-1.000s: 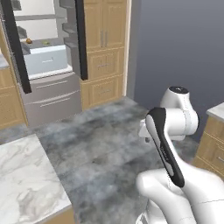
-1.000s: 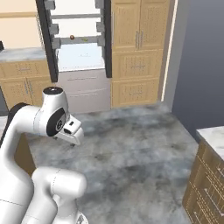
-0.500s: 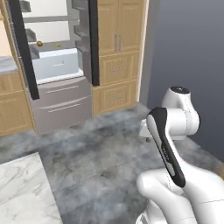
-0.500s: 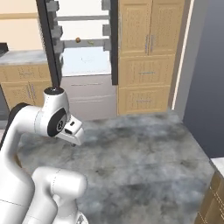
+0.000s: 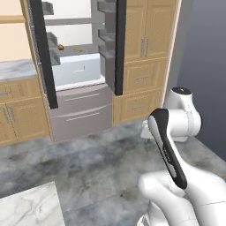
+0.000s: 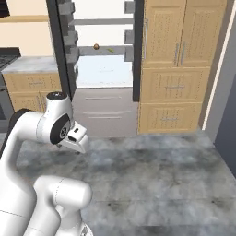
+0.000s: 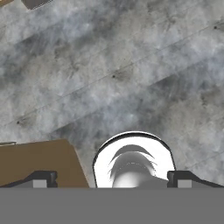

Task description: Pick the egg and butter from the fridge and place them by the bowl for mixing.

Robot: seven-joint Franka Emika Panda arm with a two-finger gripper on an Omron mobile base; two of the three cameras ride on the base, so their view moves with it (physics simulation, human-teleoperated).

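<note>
Fridge [image 5: 79, 66] doors open, arm folded.
Gripper [image 7: 111, 179]: 2 fingers spread wide, empty, pointed at grey floor [image 7: 131, 65].

Both base views sit behind the arm and look forward and down across the grey floor [image 5: 97, 163] at the open fridge [image 5: 79, 70], which stands well off: at 11 o'clock in the left view, at 12 in the right view [image 6: 103, 69]. They share the fridge, the wood cabinets [image 6: 177, 64] and the floor. The hand view looks straight down at the floor [image 7: 131, 74], close.
</note>
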